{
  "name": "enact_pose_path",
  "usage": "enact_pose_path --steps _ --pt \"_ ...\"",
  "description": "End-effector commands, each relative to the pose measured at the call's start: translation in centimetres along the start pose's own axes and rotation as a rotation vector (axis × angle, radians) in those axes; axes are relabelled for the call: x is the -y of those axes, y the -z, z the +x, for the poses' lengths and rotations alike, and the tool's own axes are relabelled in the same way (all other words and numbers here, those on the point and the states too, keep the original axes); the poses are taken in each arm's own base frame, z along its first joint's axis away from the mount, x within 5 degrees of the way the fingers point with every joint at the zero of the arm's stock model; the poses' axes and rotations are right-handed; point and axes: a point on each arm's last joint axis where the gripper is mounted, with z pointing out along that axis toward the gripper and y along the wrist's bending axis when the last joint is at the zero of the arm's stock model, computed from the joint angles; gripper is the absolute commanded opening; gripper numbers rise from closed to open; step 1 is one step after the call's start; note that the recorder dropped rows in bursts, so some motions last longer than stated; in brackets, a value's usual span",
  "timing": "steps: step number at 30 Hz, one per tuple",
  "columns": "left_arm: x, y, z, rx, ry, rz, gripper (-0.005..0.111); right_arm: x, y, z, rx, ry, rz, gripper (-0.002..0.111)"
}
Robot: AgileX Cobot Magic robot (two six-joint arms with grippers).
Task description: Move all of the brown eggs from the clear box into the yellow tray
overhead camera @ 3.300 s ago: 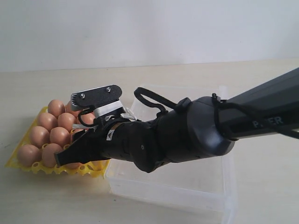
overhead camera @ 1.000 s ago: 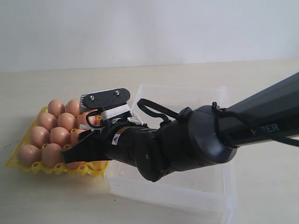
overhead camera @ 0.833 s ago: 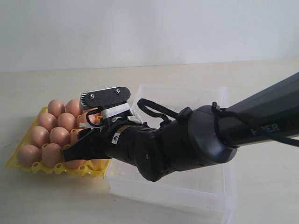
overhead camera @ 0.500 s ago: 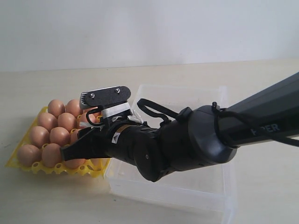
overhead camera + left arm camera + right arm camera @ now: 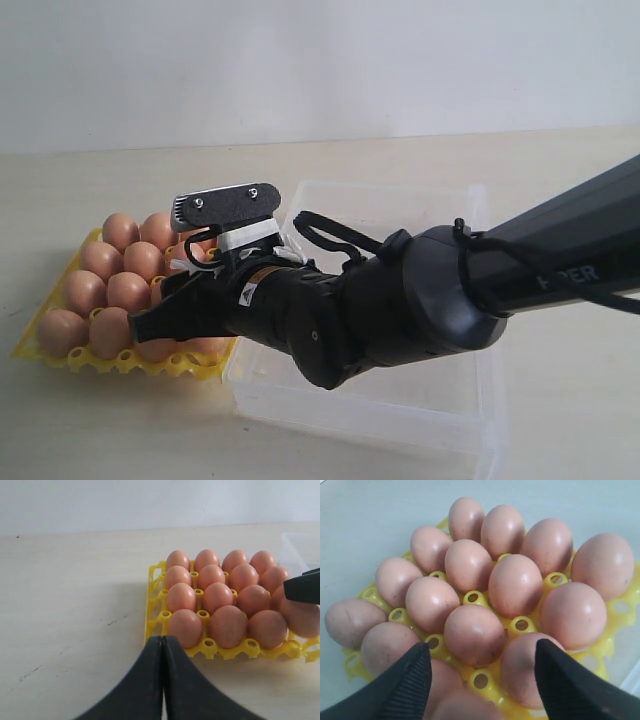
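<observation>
Hovering over egg-filled yellow tray [image 5: 223,652] on pale tabletop [image 5: 75,580] below white wall [image 5: 320,60], right tool [image 5: 481,647] released, left tool [image 5: 162,639] clenched.

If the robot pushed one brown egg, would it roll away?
Probably not here: each brown egg sits in a cup of the yellow tray. On the flat table, its smooth oval shape would likely roll.

Sixteen brown eggs [image 5: 218,597] are filling one yellow tray [image 5: 152,615], four rows of four; one clear box [image 5: 400,410] is sitting alongside.
</observation>
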Motion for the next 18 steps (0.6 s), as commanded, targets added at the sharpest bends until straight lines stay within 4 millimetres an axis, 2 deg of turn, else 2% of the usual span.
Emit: enact_pose_path --steps 1,9,15,18 --pt "0.0 0.1 -0.2 0.019 0.000 -0.002 0.000 0.3 0.1 -0.2 0.020 -0.007 0.008 0.061" --pt "0.0 0.1 -0.2 0.019 0.000 -0.002 0.000 0.2 0.5 -0.8 0.036 -0.017 0.004 0.061" --pt "0.0 0.1 -0.2 0.019 0.000 -0.002 0.000 -0.7 3.0 -3.9 0.121 0.001 -0.033 0.060" --pt "0.0 0.1 -0.2 0.019 0.000 -0.002 0.000 -0.8 4.9 -4.9 0.162 0.078 -0.037 0.051"
